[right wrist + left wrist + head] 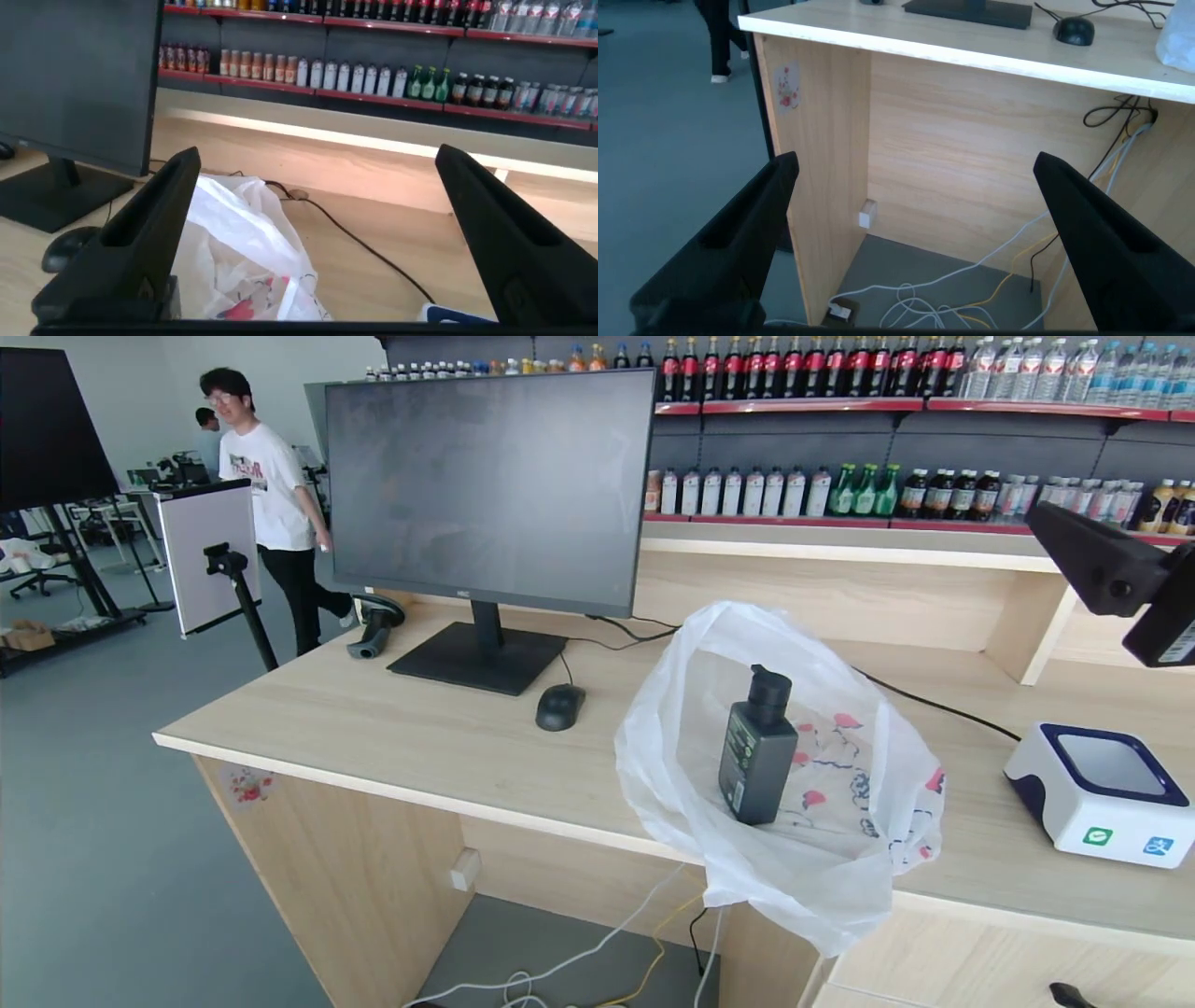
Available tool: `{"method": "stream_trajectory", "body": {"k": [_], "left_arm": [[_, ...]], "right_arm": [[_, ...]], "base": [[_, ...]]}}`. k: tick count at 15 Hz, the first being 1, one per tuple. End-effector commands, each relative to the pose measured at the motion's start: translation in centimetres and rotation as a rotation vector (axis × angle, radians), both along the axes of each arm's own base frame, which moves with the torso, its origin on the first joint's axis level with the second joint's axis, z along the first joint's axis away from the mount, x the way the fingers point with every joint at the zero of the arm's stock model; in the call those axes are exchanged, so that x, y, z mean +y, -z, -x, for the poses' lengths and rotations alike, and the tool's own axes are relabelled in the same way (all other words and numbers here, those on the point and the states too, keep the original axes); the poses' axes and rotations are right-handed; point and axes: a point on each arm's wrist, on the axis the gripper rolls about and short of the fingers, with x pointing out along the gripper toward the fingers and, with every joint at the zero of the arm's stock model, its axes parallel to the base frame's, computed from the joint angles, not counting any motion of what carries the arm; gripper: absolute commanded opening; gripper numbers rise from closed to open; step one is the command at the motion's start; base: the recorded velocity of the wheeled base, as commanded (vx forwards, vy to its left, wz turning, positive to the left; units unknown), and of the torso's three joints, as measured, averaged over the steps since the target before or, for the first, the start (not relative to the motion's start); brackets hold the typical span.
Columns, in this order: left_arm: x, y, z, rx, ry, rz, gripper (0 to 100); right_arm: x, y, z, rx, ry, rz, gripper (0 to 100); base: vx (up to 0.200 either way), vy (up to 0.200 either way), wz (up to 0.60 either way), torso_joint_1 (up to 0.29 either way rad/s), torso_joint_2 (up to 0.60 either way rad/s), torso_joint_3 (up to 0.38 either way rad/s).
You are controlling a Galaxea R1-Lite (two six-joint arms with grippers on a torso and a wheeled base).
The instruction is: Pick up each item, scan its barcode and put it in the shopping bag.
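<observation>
Shop checkout: drink shelves behind, light-wood counter in front.

Hard to read: the bottle's label print is too small. The right arm is cut off by the head view's edge, but I can make out its fingers there.

Dark pump bottle stands upright inside the open white shopping bag. The bag sags over the counter's front edge, between the mouse and the white desk scanner.

Right gripper: jaws wide, holding nothing, above the counter and apart from the bottle. Crumpled bag plastic lies just ahead of it and hides the bag's contents from that wrist camera.

Left gripper: jaws wide, holding nothing, above counter-top level. It faces the side panel and loose cables on the floor, with the bag's edge clipped at the frame border.

Head view gives the bottle-in-bag relation; the wrist views give the jaw opening.
</observation>
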Motion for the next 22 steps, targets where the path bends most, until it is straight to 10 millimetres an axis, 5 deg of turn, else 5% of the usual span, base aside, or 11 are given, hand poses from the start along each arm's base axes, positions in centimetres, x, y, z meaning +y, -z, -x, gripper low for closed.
{"method": "stream_trajectory", "body": {"k": [1,7,14,19,22], "left_arm": [[0.0,0.0,0.0,0.0,0.0,0.0,100],[0.0,0.0,0.0,0.0,0.0,0.0,100],[0.0,0.0,0.0,0.0,0.0,0.0,100],[0.0,0.0,0.0,0.0,0.0,0.0,100],[0.0,0.0,0.0,0.0,0.0,0.0,100]], "right_arm": [[-1.4,-0.1,1.5,0.004,0.033,-0.022,100],[-1.3,1.9,1.1,0.145,0.161,0.03,100],[0.0,3.1,0.1,0.188,0.131,0.032,100],[-0.5,2.8,0.9,0.17,0.109,0.032,100],[-0.5,0.8,1.9,0.092,-0.029,0.07,100]], "base": [[0.0,0.0,0.0,0.0,0.0,0.0],[0.0,0.0,0.0,0.0,0.0,0.0],[0.0,0.0,-0.6,0.006,0.0,0.002],[0.0,0.0,-0.36,0.001,0.0,0.0],[0.0,0.0,0.0,0.0,0.0,0.0]]}}
